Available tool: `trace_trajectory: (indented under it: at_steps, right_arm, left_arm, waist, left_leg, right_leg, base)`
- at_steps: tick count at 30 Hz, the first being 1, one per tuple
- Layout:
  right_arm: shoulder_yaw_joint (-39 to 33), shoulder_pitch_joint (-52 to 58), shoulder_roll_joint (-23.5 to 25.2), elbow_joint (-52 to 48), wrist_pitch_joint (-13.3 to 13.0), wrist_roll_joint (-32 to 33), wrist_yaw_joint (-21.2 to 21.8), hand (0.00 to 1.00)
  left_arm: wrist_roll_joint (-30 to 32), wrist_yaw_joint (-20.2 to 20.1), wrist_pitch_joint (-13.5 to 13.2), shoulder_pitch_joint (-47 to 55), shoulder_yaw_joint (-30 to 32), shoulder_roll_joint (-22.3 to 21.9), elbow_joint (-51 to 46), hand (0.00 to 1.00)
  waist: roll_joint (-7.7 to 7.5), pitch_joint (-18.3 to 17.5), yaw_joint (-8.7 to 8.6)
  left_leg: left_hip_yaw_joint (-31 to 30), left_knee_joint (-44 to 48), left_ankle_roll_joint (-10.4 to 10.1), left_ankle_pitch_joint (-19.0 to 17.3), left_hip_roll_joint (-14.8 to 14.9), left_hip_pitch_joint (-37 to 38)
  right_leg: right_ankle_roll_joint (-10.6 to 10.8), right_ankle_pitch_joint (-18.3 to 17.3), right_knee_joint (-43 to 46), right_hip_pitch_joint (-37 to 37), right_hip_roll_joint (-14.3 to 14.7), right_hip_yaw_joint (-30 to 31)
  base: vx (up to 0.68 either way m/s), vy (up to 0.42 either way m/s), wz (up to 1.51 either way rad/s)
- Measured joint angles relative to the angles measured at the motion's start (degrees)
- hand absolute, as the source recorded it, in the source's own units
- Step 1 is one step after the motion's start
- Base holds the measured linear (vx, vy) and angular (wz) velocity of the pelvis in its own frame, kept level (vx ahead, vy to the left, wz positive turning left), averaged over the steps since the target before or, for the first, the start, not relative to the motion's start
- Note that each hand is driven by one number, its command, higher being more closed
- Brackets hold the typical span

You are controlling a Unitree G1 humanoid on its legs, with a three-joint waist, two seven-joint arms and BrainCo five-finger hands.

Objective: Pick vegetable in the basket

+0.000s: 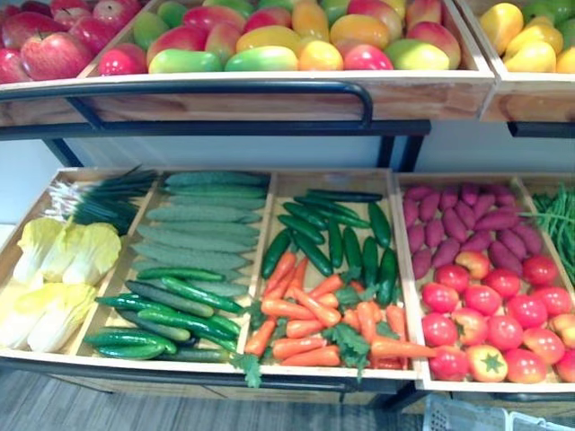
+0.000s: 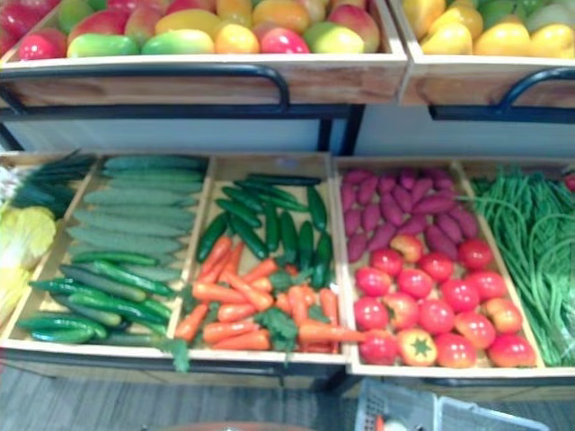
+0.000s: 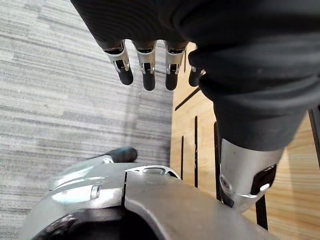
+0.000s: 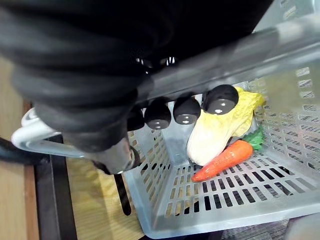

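The right hand [image 4: 186, 111] clamps the basket handle [image 4: 280, 41]; left hand [image 3: 148, 65] hangs open. A tilt could spill the carrot [image 4: 222, 160].

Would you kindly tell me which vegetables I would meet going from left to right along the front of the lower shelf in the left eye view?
Pale yellow cabbages → green cucumbers → carrots → red tomatoes.

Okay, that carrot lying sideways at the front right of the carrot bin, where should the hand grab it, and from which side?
Probably grip the carrot round its thicker left half, coming straight down with the open left hand, fingers across it. It lies flat and uncovered, narrow tip pointing right.
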Motion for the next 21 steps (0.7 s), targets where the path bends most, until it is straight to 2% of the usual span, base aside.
trace_trajectory:
  at_steps: [3, 5, 7, 8, 9, 10, 11, 13, 14, 16, 17, 18, 19, 20, 21]
  right_arm:
    - [0.01, -0.52, 0.21, -0.4, -0.08, 0.02, -0.06, 1.0]
    - [0.1, -0.64, 1.63, -2.84, -1.15, 0.03, -0.2, 1.0]
    - [1.6, -1.21, 2.84, -4.8, -1.45, 0.05, -0.47, 1.0]
    - [2.34, -1.5, 3.38, -5.94, -1.53, 0.05, -0.48, 1.0]
    - [3.31, -1.7, 3.96, -7.09, -1.55, 0.05, -0.55, 1.0]
    - [5.38, -2.33, 4.12, -7.93, -1.58, 0.08, -0.83, 1.0]
    - [7.17, -3.09, 4.22, -8.67, -1.72, 0.06, -0.89, 1.0]
    - [7.46, -2.56, 4.26, -9.04, -1.73, 0.07, -0.83, 1.0]
    - [7.47, -2.29, 4.28, -8.95, -1.75, 0.06, -0.84, 1.0]
    - [9.12, -2.93, 3.85, -8.54, -1.9, -0.06, -0.96, 1.0]
    - [9.8, -3.38, 3.87, -7.96, -1.9, -0.06, -0.93, 1.0]
    - [10.18, -3.85, 3.64, -7.16, -1.85, -0.08, -0.99, 1.0]
    - [10.84, -4.15, 3.2, -7.16, -1.82, -0.11, -1.04, 1.0]
    - [10.98, -4.59, 3.03, -7.16, -1.84, -0.19, -0.99, 1.0]
    - [11.57, -5.24, 3.16, -6.64, -1.33, -1.22, -1.22, 1.0]
  left_arm:
    - [0.22, 0.02, 0.0, -0.96, -3.02, 1.77, 0.0, 0.0]
    - [0.67, 0.09, 0.04, -2.29, -6.38, 3.74, 0.03, 0.0]
    - [0.72, 0.51, 0.04, -3.99, -8.23, 5.12, 0.02, 0.0]
    - [0.73, 0.6, 0.02, -4.92, -8.65, 5.65, 0.0, 0.0]
    - [0.75, 0.78, 0.01, -6.2, -8.64, 6.11, -0.1, 0.0]
    - [0.73, 1.24, 0.0, -6.9, -8.6, 6.21, -1.0, 0.0]
    - [0.84, 1.44, -0.05, -7.39, -8.96, 6.05, -2.17, 0.0]
    - [0.82, 1.61, -0.04, -7.26, -9.11, 6.18, -4.07, 0.0]
    - [0.76, 1.59, 0.15, -7.1, -9.07, 6.29, -4.34, 0.0]
    - [0.7, 1.58, 0.09, -5.77, -8.9, 6.04, -4.48, 0.0]
    - [0.7, 1.59, 0.09, -5.89, -8.55, 6.02, -4.48, 0.0]
    - [0.68, 1.61, 0.17, -6.38, -7.77, 5.7, -4.5, 0.0]
    - [0.68, 1.51, 0.07, -5.91, -7.78, 4.38, -4.35, 0.0]
    - [0.68, 1.53, -0.02, -5.49, -7.64, 3.64, -4.12, 0.0]
    - [0.72, 1.52, 0.06, -5.81, -7.25, 3.22, -3.91, 0.0]
  waist:
    - [-0.77, 1.56, -0.02]
    - [-1.76, 2.52, -0.3]
    - [-2.18, 4.22, -0.25]
    - [-1.67, 4.87, -0.24]
    - [-1.63, 5.77, -0.4]
    - [-1.63, 6.15, -0.38]
    - [-0.52, 7.17, -0.59]
    - [-1.4, 7.22, -1.34]
    - [-1.92, 7.38, -1.12]
    - [-2.6, 7.33, -0.91]
    - [-3.28, 7.36, -0.98]
    - [-3.3, 7.52, -1.24]
    - [-1.6, 6.53, 0.04]
    - [-0.53, 5.53, 0.68]
    - [-2.47, 5.69, -0.02]
  left_leg:
    - [1.88, 0.01, 0.14, -0.45, -0.54, 1.02]
    - [4.8, 0.01, 0.61, -0.97, -1.29, 0.83]
    - [7.91, 0.0, 0.81, -1.36, -0.73, 0.79]
    - [9.45, 0.01, 0.94, -1.61, -0.01, 0.77]
    - [11.1, 0.02, 1.21, -1.57, 0.52, 0.82]
    - [13.98, 0.04, 2.34, -1.16, 1.19, 0.39]
    - [16.46, 0.04, 3.44, -0.89, 2.59, -0.17]
    - [18.21, 0.07, 3.73, -0.86, 2.41, 0.41]
    - [20.23, 0.08, 3.8, -0.88, 2.35, 1.67]
    - [24.91, 1.1, 4.21, -1.29, 2.3, 2.32]
    - [25.62, 3.61, 4.4, -2.27, 3.01, 1.35]
    - [27.48, 9.03, 3.35, -4.85, 4.74, 0.02]
    - [29.32, 9.84, 3.36, -6.1, 6.65, -1.33]
    - [30.71, 8.95, 2.93, -5.66, 7.47, -1.32]
    - [34.1, 11.28, 2.73, -5.19, 6.33, -1.18]
  right_leg:
    - [0.34, -0.59, 2.82, -1.7, -1.07, 1.99]
    - [0.71, -0.29, 5.74, -5.01, -2.23, 5.29]
    - [0.28, 2.18, 7.7, -8.17, -1.88, 7.45]
    - [-0.35, 4.63, 7.54, -9.17, -1.23, 6.89]
    - [-1.48, 7.41, 7.43, -10.38, -0.53, 5.29]
    - [-3.58, 11.93, 6.09, -12.65, 0.79, 3.19]
    - [-5.74, 10.52, 9.85, -13.3, 0.01, -1.78]
    - [-7.42, 4.21, 23.32, -14.06, -2.89, -7.89]
    - [-7.51, 3.09, 28.62, -12.13, -4.6, -11.28]
    - [-7.19, 2.36, 29.89, -11.22, -6.62, -14.81]
    - [-7.82, 1.54, 30.49, -11.83, -7.21, -15.73]
    - [-7.37, 1.86, 29.22, -12.94, -6.33, -16.43]
    - [-6.88, 1.73, 21.34, -11.78, -1.59, -14.81]
    - [-6.96, 0.82, 18.12, -11.3, -0.74, -13.64]
    - [-5.94, -4.8, 21.86, -11.82, -4.77, -14.31]
  base:
    - [-0.01, 0.058, -0.35]
    - [-0.04, 0.1, -0.68]
    - [-0.06, 0.09, -0.77]
    - [-0.1, 0.095, -0.72]
    - [-0.09, 0.11, -1.0]
    - [-0.11, 0.097, -1.1]
    - [-0.08, 0.075, -0.97]
    - [-0.03, 0.044, -0.64]
    - [0.02, 0.011, -0.93]
    - [0.01, -0.058, -1.02]
    - [0.0, -0.158, -0.86]
    - [-0.02, -0.214, -1.13]
    - [-0.04, -0.243, -1.32]
    - [-0.03, -0.251, -1.32]
    - [0.02, -0.229, -0.87]
